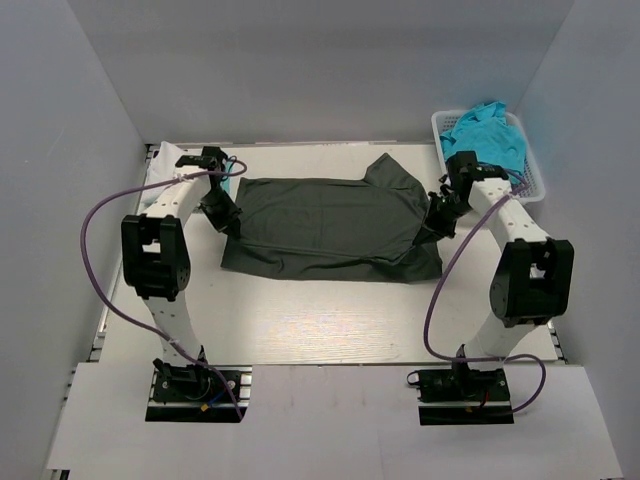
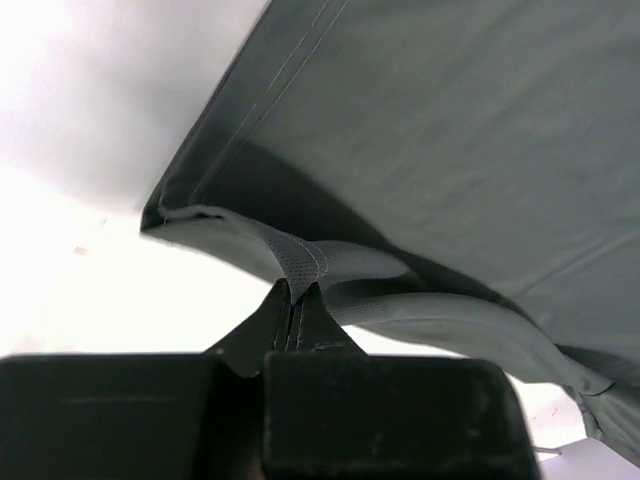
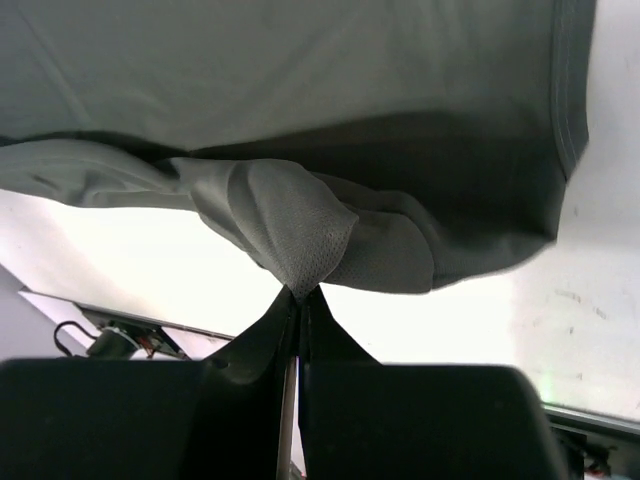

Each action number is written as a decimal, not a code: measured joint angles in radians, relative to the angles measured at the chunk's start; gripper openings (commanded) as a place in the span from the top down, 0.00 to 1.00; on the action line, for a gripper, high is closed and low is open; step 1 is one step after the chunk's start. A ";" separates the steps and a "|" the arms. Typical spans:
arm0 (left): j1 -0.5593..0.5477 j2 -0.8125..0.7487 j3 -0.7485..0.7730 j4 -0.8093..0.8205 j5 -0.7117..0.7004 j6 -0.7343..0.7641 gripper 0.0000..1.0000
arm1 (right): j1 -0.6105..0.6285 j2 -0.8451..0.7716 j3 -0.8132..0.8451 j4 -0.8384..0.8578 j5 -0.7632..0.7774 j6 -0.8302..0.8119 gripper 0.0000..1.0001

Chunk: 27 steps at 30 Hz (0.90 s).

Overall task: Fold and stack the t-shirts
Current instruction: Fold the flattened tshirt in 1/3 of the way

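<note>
- I see the dark t-shirt (image 1: 330, 225) lying spread on the counter (image 1: 320, 320), roughly midway between the two arms; its long side runs from left to right, and one sleeve-like flap points toward the far wall.
- The left fingers (image 1: 225, 212) sit at the shirt's left edge; from the left wrist camera the left fingers (image 2: 280, 310) are pressed together on a small tuck of the dark t-shirt (image 2: 450, 130); a stitched hem runs away from the pinch, and the cloth there casts a dark shadow beneath itself.
- The right fingers (image 1: 440, 215) sit at the shirt's right edge; from the right wrist camera the right fingers (image 3: 285, 315) are likewise closed, pinching a bunched fold of the dark t-shirt (image 3: 300, 80); the weave shows as a fine mesh at the tips.
- Both pinches are on opposite ends of the same shirt, with the cloth stretched fairly flat between them; the near edge shows a few wrinkles.
- The turquoise t-shirts (image 1: 485, 135) are heaped in the white lattice basket (image 1: 532, 185) at the far right corner, just behind the right arm.
- A white cloth (image 1: 158, 165) lies at the far left, partly hidden by the left arm; I cannot tell what it is.
</note>
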 measured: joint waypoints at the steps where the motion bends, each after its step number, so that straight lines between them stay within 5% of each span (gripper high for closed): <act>1: 0.000 0.025 0.029 -0.008 -0.001 0.002 1.00 | -0.004 0.020 0.017 0.000 -0.007 -0.003 1.00; 10: 0.027 0.159 0.142 -0.033 -0.022 -0.011 1.00 | -0.021 0.246 0.202 -0.007 0.006 -0.024 1.00; 14: 0.043 0.204 0.181 -0.025 -0.033 -0.026 0.98 | -0.029 0.340 0.283 -0.010 0.048 -0.019 0.84; 16: 0.047 0.234 0.217 -0.032 -0.043 -0.031 0.73 | -0.031 0.398 0.354 -0.023 0.067 -0.018 0.73; 17: 0.050 0.250 0.238 -0.034 -0.053 -0.034 0.44 | -0.031 0.425 0.389 -0.022 0.074 -0.019 0.61; 18: 0.051 0.264 0.256 -0.039 -0.063 -0.034 0.33 | -0.031 0.446 0.418 -0.022 0.077 -0.021 0.55; 19: 0.052 0.274 0.272 -0.043 -0.069 -0.035 0.06 | -0.031 0.458 0.438 -0.016 0.076 -0.025 0.40; 22: 0.056 0.282 0.299 -0.049 -0.082 -0.046 0.00 | -0.029 0.451 0.445 0.008 0.053 -0.041 0.10; 27: 0.057 0.269 0.320 -0.038 -0.085 -0.045 0.00 | -0.024 0.321 0.327 0.098 0.006 -0.067 0.10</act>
